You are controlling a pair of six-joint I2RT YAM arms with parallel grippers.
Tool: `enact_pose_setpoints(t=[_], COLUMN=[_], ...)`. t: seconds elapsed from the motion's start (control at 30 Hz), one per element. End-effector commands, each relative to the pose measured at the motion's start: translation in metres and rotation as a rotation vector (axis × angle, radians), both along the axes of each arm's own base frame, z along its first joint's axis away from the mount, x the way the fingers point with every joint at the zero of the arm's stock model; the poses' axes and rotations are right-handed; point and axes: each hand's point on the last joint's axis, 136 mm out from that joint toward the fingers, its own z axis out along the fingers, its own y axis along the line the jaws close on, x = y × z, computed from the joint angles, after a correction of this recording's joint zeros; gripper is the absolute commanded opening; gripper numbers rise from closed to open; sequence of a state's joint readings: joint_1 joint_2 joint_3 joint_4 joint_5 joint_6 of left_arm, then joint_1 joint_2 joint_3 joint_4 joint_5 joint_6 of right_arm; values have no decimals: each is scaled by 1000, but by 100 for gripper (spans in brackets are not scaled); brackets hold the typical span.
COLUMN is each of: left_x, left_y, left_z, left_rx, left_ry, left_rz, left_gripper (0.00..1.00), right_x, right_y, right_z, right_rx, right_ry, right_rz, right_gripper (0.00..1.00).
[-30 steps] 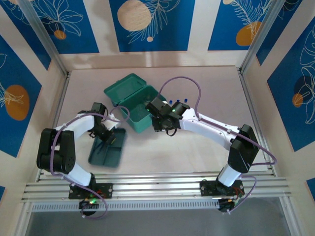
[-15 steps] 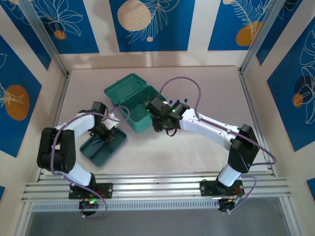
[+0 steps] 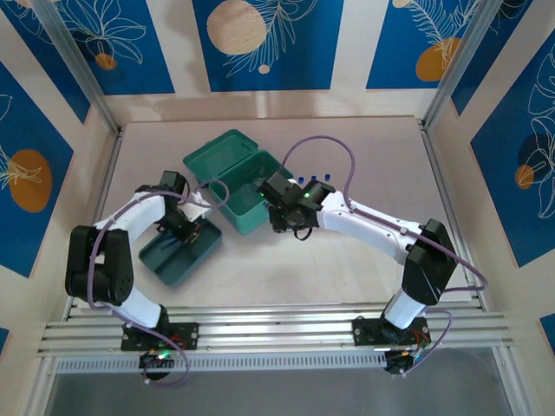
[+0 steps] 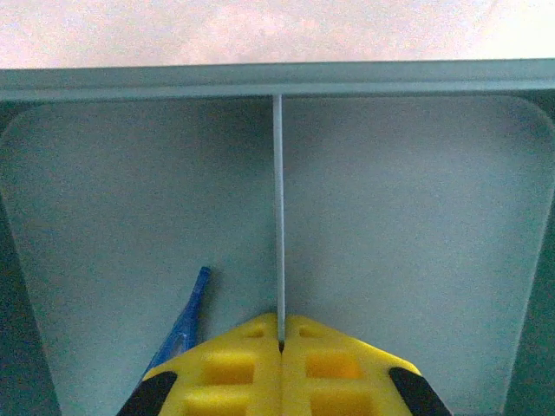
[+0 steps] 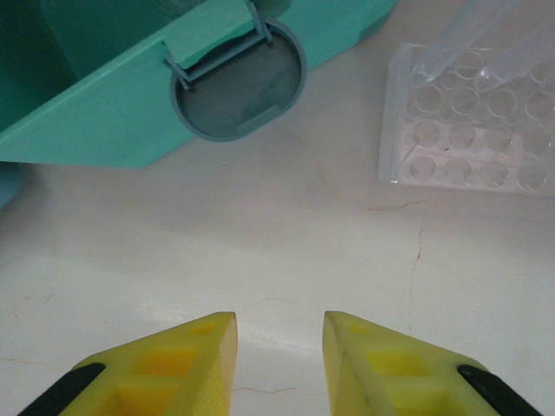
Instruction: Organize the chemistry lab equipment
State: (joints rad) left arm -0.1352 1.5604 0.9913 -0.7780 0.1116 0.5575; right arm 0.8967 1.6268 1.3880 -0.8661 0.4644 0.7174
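In the left wrist view my left gripper (image 4: 281,322) is shut on the thin centre divider (image 4: 277,208) of the dark-green divided tray (image 4: 408,217). Blue tweezers (image 4: 186,316) lie in the tray's left compartment. From above, the tray (image 3: 173,256) sits skewed at the front left, with the left gripper (image 3: 186,227) at its far end. The open teal hinged case (image 3: 232,178) stands behind it. My right gripper (image 5: 279,325) hangs open over bare table beside the case (image 5: 95,113), holding nothing. Blue-capped tubes (image 3: 314,179) stand in a clear rack (image 5: 468,130).
A round grey latch (image 5: 241,85) sits on the case's near wall. The right arm (image 3: 373,224) stretches across the table's middle. Metal rails (image 3: 277,329) run along the front edge, and frame posts mark the table's sides.
The left gripper closed on the tray's divider. The tray swung and shifted left, toward the table's left side. The right arm stayed still.
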Motion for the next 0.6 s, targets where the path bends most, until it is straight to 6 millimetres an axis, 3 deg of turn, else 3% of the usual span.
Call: enact_pose_setpoints(t=[0.0,0.37,0.57], left_x=[-6,1,14], left_y=[-4,1,-7], left_z=[30,80,117], left_rx=[-23,8,-31], left_ry=[-1,-60,-110], left_rz=[-40,-71,-75], left_gripper=[0,0,0], right_x=[1,-10,-16], right_y=[-12,-48,-61], right_z=[11,18,6], right_rx=[29,48,64], right_ry=[-30,-55,-30], right_rz=[-48,-113,-156], right_gripper=[32,32,33])
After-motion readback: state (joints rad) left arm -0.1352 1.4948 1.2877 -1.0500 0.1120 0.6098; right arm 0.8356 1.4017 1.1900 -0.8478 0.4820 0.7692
